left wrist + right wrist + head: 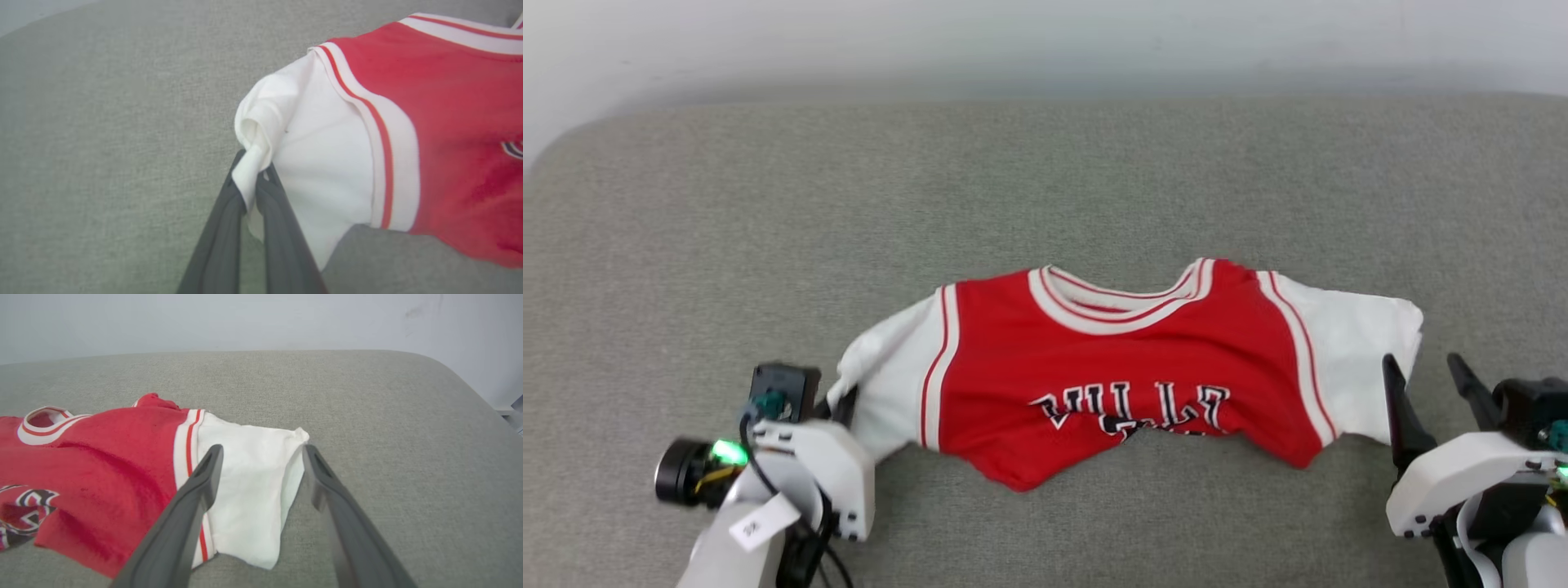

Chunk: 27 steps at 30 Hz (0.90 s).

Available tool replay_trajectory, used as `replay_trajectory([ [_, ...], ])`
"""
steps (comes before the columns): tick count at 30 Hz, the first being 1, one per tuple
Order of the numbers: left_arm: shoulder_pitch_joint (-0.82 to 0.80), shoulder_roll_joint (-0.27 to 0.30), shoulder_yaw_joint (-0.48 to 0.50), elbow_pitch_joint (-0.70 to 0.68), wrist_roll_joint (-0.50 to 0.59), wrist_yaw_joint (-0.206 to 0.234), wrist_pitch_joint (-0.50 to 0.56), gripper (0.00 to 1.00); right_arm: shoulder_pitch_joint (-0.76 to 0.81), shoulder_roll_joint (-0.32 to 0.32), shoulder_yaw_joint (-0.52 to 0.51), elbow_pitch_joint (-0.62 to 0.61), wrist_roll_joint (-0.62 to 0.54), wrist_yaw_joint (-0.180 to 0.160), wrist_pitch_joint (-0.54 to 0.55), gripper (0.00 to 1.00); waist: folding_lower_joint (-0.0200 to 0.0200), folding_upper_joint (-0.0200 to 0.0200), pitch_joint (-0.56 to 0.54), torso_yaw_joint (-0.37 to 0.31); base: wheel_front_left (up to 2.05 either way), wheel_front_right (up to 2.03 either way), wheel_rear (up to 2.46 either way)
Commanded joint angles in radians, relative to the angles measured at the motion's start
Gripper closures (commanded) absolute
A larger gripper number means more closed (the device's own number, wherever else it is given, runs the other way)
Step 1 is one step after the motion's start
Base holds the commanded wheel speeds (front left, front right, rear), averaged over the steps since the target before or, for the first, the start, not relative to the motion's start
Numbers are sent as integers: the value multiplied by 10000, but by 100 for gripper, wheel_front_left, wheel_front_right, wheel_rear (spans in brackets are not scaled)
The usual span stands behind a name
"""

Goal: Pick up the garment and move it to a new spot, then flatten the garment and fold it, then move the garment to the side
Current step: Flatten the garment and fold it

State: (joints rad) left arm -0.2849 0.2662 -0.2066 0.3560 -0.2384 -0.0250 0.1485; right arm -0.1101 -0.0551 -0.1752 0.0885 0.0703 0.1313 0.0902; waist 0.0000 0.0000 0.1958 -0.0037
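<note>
Left tool [250,173]: mine, fingers together, clamped on the bunched tip of the white sleeve on my left.
Right tool [261,451]: mine, fingers apart at the other sleeve's end, gripping nothing.
Garment [1094,359]: red jersey, rumpled, lying on grey fabric surface [1045,180], collar farthest.

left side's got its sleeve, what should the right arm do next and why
Probably close the right gripper on the white right sleeve of the garment. Its fingers stand open with the sleeve's outer edge between them, while the left gripper is shut on the bunched left sleeve. It may need to dip slightly first; how near the cloth it sits is hard to judge.
</note>
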Motion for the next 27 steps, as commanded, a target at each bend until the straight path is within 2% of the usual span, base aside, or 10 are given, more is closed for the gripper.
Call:
replay_trajectory([
  [1,372,38,74,-68,-126,59,68,100,183,32,-47,98,-41,-11,106,0,0,0,-183,155,0,0,0],
  [5,1142,5,14,-200,-336,-8,221,100,329,42,-172,305,-88,-11,384,0,0,0,-365,276,0,0,0],
  [7,1325,11,29,-265,-325,88,87,0,380,45,-204,360,-112,-11,432,0,0,0,-461,324,0,0,0],
  [15,1718,14,172,-837,-319,365,-745,0,418,54,-110,353,-64,-11,552,0,0,0,-743,392,0,0,0],
  [20,1850,82,328,-1823,-239,554,-1521,0,325,-145,74,185,53,-11,890,0,0,0,-767,393,0,0,0],
  [23,1905,152,236,-2511,-52,497,-2197,0,-76,-698,189,57,54,-12,1739,0,0,0,-660,520,0,0,0],
  [27,1712,239,141,-3127,310,513,-3251,0,-839,-1571,464,39,487,-11,3675,0,0,0,-397,788,0,0,0],
])
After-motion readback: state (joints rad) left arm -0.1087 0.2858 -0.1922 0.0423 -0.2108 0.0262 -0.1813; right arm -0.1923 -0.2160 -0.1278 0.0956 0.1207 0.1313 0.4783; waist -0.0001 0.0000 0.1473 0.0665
